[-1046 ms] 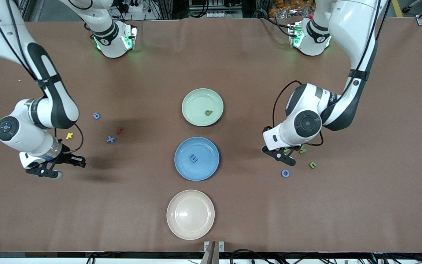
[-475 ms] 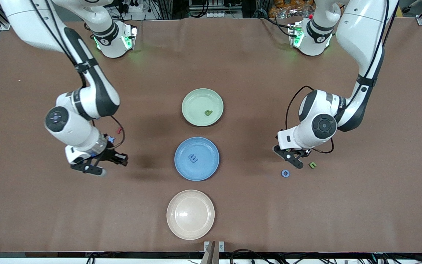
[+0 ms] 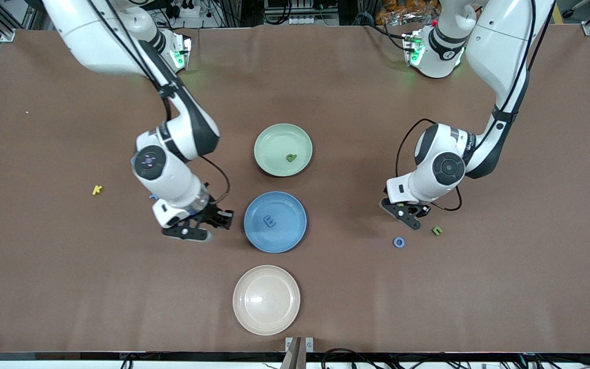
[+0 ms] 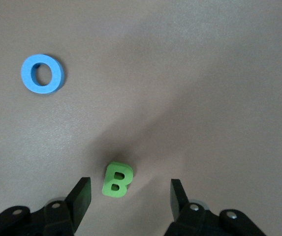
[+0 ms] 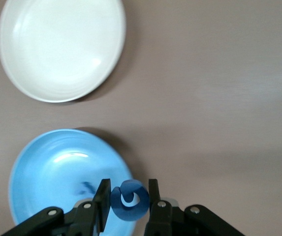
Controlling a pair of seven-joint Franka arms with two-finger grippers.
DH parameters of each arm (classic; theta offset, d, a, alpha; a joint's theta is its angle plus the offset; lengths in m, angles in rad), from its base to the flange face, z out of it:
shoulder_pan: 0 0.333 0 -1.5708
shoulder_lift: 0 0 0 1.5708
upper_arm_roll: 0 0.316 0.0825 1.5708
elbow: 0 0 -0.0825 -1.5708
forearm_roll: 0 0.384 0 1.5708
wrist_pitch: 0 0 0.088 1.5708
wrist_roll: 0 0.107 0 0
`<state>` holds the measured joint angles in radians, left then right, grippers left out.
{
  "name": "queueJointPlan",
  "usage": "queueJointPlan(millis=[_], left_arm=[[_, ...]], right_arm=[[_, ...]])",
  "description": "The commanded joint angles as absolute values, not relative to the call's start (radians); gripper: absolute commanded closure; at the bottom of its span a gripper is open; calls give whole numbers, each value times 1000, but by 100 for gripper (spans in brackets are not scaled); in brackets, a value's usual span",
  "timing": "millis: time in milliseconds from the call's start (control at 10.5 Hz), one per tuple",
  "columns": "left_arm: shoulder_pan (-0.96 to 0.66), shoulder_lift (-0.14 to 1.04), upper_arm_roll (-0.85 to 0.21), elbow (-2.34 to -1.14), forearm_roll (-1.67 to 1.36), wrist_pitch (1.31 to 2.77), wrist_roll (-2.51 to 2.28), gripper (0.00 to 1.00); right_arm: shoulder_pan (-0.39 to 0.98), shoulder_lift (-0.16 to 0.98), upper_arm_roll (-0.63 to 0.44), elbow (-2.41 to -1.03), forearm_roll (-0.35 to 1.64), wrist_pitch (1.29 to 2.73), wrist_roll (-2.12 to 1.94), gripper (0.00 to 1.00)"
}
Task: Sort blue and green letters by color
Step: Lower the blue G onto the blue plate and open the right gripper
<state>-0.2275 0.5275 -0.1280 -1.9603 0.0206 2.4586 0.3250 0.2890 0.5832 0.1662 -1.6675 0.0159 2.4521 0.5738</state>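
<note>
1. Down the middle of the brown table (image 3: 325, 77) sit three round smooth plates: a pale green plate (image 3: 274, 134) closest to the robots, a blue plate (image 3: 289, 225) next, and a shiny cream plate (image 3: 266, 300) closest to the front camera.
2. A small green letter (image 3: 291, 157) lies in the green plate, and a blue letter E (image 3: 270, 221) lies in the blue plate.
3. The right gripper (image 5: 127, 197) is up in the air over the table, right at the blue plate's edge on the right arm's side. Its two black fingers are squeezed onto a small curly blue letter (image 5: 129, 198). Its shape cannot be read.
4. The left gripper (image 4: 127, 192) is down low near the left arm's end of the table. Its black fingers stand apart on either side of a flat green B (image 4: 117, 179) and do not touch it.
5. A blue O (image 3: 399, 242), shaped like a ring, lies flat just beside the left gripper, closer to the front camera. A little green u (image 3: 437, 230) lies near it.
6. A yellow K (image 3: 97, 189) lies alone toward the right arm's end of the table.
7. One second ago the right gripper was away near the yellow K. Now it has swung over close to the blue plate.
8. The left gripper's fingers were wider one second ago. They have come in toward the B.
</note>
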Motion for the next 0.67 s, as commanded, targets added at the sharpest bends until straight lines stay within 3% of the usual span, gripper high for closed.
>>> queueJointPlan(millis=[0, 285, 380, 475, 571], left_arm=[[-221, 537, -133, -1991, 37, 2519, 354, 29], [-219, 552, -132, -1991, 37, 2539, 354, 34], [-219, 554, -130, -1991, 37, 2539, 354, 36], [-219, 557, -130, -1991, 37, 2539, 356, 38], [-221, 561, -129, -1991, 37, 2539, 354, 41]], right_arm=[[397, 718, 140, -1502, 23, 2451, 609, 81], [465, 749, 138, -1457, 14, 2453, 712, 80], [475, 750, 140, -1457, 15, 2450, 722, 58], [477, 747, 140, -1457, 14, 2441, 729, 1], [468, 746, 140, -1459, 15, 2427, 726, 0]])
